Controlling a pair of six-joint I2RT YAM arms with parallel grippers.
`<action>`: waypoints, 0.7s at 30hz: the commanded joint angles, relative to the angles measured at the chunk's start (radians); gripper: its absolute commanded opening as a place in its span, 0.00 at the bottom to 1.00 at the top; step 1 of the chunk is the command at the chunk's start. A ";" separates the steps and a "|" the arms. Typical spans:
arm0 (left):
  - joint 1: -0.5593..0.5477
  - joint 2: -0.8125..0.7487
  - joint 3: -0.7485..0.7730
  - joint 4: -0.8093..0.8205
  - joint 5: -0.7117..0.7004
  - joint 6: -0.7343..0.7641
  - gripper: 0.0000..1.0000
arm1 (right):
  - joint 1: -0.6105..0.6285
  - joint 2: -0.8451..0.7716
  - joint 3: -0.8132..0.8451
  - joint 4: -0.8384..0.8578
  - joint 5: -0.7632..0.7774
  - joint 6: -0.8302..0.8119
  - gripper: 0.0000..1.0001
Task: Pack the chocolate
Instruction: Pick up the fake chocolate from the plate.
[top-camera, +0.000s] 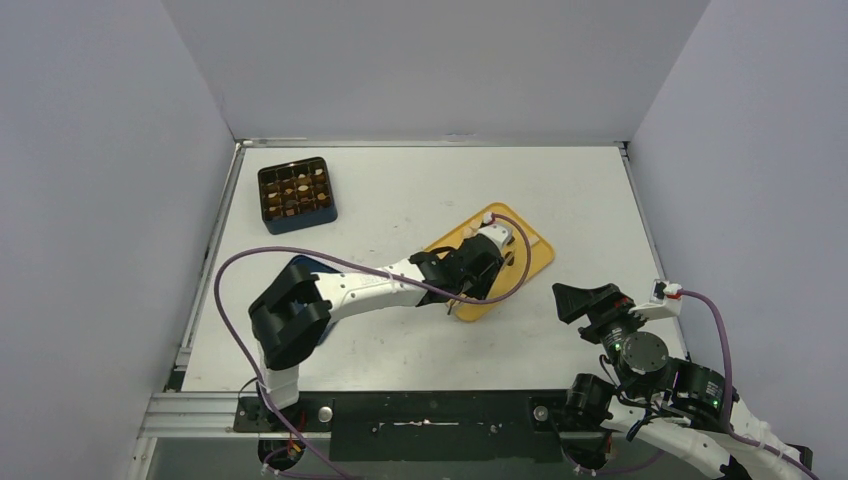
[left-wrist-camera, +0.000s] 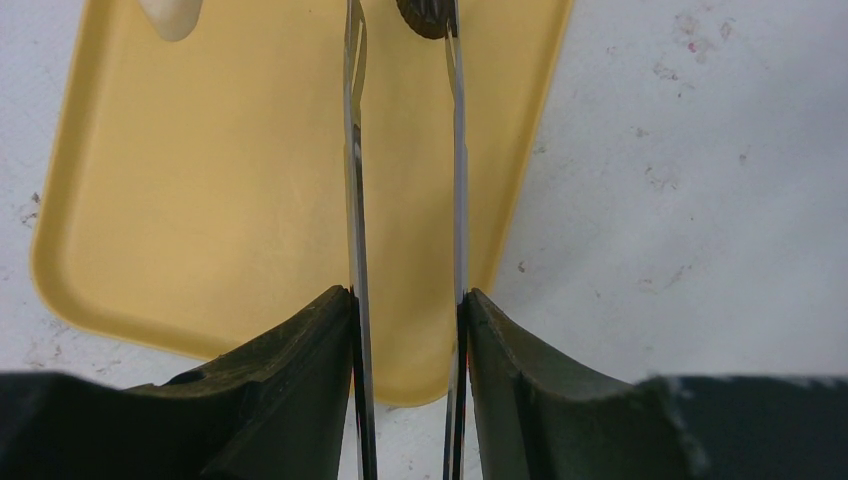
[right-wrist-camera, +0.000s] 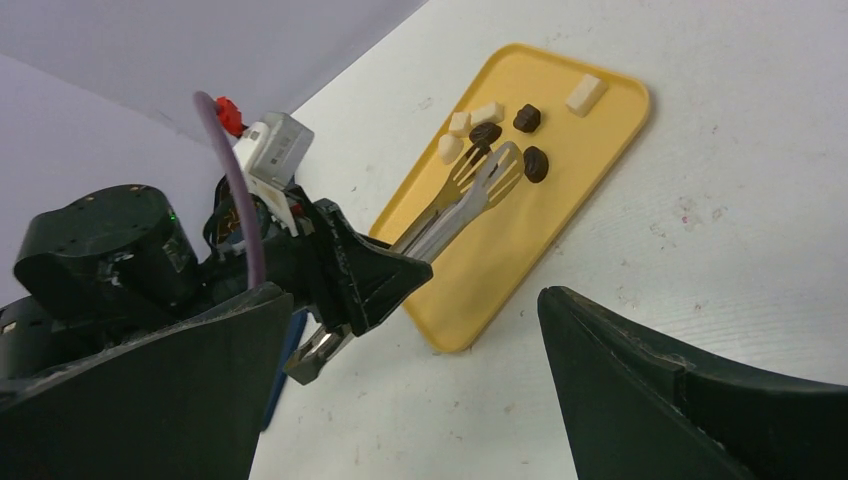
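Observation:
My left gripper (left-wrist-camera: 408, 300) is shut on a pair of long metal tongs (left-wrist-camera: 355, 200), whose two arms reach out over the yellow tray (left-wrist-camera: 200, 200). A dark chocolate piece (left-wrist-camera: 425, 18) lies between the tong tips, against the right arm. A cream-white piece (left-wrist-camera: 172, 15) sits at the tray's far left. In the right wrist view the tongs (right-wrist-camera: 470, 195) point at several dark and white chocolate pieces (right-wrist-camera: 527, 118) on the tray (right-wrist-camera: 560, 200). My right gripper (right-wrist-camera: 412, 293) stands open and empty, near the table's right front, (top-camera: 590, 298) in the top view.
A dark compartmented box (top-camera: 296, 193) with chocolates in it stands at the back left. A blue flat lid (top-camera: 298, 264) lies under the left arm. White walls close off three sides of the table.

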 joint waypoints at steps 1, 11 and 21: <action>0.001 0.038 0.077 0.078 -0.001 -0.005 0.41 | 0.012 0.000 0.017 0.006 0.021 -0.002 1.00; 0.001 0.114 0.129 0.055 0.017 0.004 0.40 | 0.015 -0.004 0.016 0.008 0.024 -0.006 1.00; 0.001 0.130 0.128 0.050 0.014 0.006 0.38 | 0.017 -0.007 0.015 0.008 0.022 -0.006 1.00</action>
